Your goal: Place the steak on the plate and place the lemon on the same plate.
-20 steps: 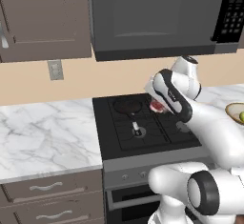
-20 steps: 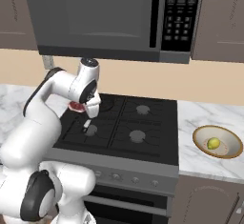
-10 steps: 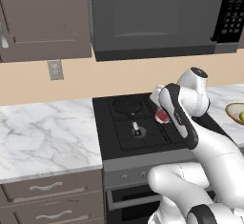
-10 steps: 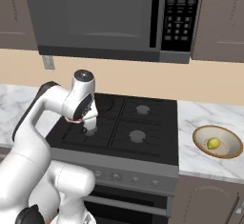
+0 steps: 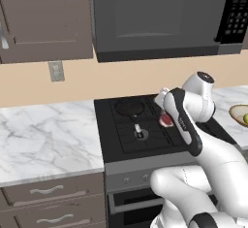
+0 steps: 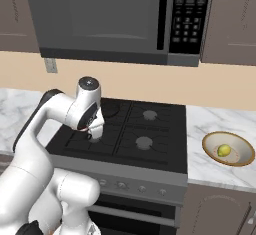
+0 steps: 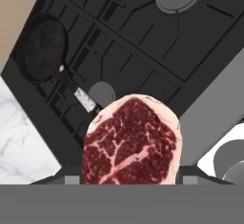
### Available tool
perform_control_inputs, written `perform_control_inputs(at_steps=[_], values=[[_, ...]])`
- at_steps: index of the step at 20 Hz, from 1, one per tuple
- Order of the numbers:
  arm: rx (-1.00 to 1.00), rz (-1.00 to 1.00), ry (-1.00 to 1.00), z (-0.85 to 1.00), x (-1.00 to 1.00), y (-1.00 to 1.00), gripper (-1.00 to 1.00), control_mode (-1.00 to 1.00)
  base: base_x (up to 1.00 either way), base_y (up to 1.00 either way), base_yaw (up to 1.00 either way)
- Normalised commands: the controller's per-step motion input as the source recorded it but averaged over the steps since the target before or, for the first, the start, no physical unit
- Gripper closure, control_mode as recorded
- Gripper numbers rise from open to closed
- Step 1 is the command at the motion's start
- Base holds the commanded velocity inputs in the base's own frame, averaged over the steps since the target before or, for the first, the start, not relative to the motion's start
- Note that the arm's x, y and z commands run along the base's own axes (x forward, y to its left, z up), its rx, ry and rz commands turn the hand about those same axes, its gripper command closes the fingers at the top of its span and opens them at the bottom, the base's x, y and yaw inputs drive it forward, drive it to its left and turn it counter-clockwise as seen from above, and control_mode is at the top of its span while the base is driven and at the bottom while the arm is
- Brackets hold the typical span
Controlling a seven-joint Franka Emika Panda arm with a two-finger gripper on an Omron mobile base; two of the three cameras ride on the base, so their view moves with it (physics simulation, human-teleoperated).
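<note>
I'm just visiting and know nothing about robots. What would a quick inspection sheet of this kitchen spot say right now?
Surface: black stove between marble counters.
Job's things: steak held up over the stove; lemon in a round dish on the right counter.
Clutter: black frying pan on a back burner.
Grippers: gripper shut on the steak.
Cables: nothing seen.
Surroundings: microwave above, cabinets, wall outlet.

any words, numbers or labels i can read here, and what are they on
No text here is readable.
Microwave control panel: rows of buttons and a small greenish display, all too small and blurred to read.
Stove knobs: no legible marks.
Steak, pan, lemon: no labels.
</note>
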Motion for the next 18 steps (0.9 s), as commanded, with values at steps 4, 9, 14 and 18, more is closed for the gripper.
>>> perform_control_inputs(at_steps=[4, 9, 14, 18], values=[[0.0, 0.0, -0.01, 0.0, -0.01, -0.04, 1.0, 1.0, -0.04, -0.16, 0.0], [0.0, 0.0, 0.0, 0.0, 0.0, 0.0, 1.0, 1.0, -0.18, -0.32, 0.0], [0.0, 0.0, 0.0, 0.0, 0.0, 0.0, 1.0, 1.0, -0.32, -0.33, 0.0], [0.0, 0.0, 0.0, 0.0, 0.0, 0.0, 1.0, 1.0, -0.29, -0.31, 0.0]])
